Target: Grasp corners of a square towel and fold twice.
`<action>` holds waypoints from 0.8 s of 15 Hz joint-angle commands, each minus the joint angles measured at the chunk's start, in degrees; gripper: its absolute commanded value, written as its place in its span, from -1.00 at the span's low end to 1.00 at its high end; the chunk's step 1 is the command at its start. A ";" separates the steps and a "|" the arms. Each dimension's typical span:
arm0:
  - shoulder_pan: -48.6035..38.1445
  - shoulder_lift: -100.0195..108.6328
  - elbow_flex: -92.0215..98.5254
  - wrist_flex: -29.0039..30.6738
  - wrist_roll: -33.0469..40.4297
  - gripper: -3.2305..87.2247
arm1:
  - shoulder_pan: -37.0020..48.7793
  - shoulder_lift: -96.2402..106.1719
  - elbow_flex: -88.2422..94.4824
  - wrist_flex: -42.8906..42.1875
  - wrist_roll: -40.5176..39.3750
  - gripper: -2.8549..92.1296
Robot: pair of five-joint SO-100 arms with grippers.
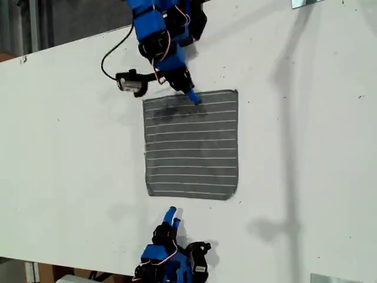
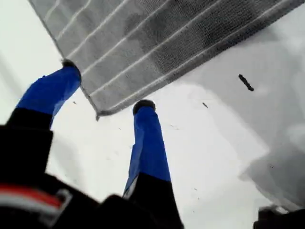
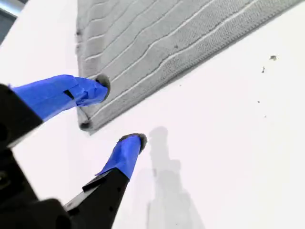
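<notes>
First wrist view: my first claw is spread wide, straddling a corner of the towel, which lies flat on the white desk. My second claw gapes likewise around another corner, gripping nothing.

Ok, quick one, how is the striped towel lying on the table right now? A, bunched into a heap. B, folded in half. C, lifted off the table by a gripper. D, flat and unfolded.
D: in the exterior view the towel lies spread as one flat square on the white table, all four edges showing, and both wrist views show open jaws at a corner, not closed on it.
</notes>
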State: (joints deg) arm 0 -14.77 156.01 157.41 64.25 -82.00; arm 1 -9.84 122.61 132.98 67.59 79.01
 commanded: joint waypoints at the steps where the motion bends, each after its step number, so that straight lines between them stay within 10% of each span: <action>1: 1.14 -37.18 -14.94 -5.89 1.85 -0.46 | -10.55 -23.55 -13.36 -0.18 1.76 -0.29; 12: 1.58 -37.53 -12.92 -10.99 0.53 -0.44 | -19.86 -51.68 -35.86 -2.99 6.06 -0.43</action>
State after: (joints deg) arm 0 -13.62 118.21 144.76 53.88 -81.21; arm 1 -31.11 72.95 100.90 64.51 86.40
